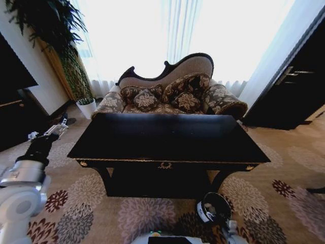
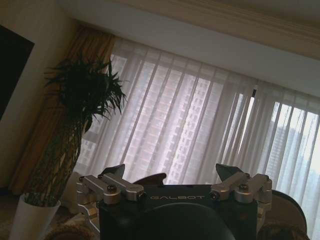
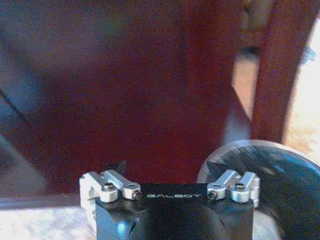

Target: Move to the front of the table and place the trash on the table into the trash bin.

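Note:
The glossy black table [image 1: 167, 137] with gold trim stands straight ahead, and its top looks bare; the trash is out of view. On the carpet in front of the table's right leg sits the black trash bin [image 1: 213, 207], its pale rim [image 3: 260, 150] showing close beside my right gripper [image 3: 167, 167]. That gripper hangs low by the bin, open with nothing between its fingers. Left of the table, my left gripper [image 1: 57, 128] is raised and pointing toward the window; it [image 2: 172, 172] is open and holds nothing.
A patterned sofa [image 1: 172, 94] stands right behind the table. A white plant pot [image 1: 87, 108] and a dark low cabinet [image 1: 15, 109] are at the left, and a dark door [image 1: 294, 86] is at the right. Flowered carpet [image 1: 127, 213] lies between me and the table.

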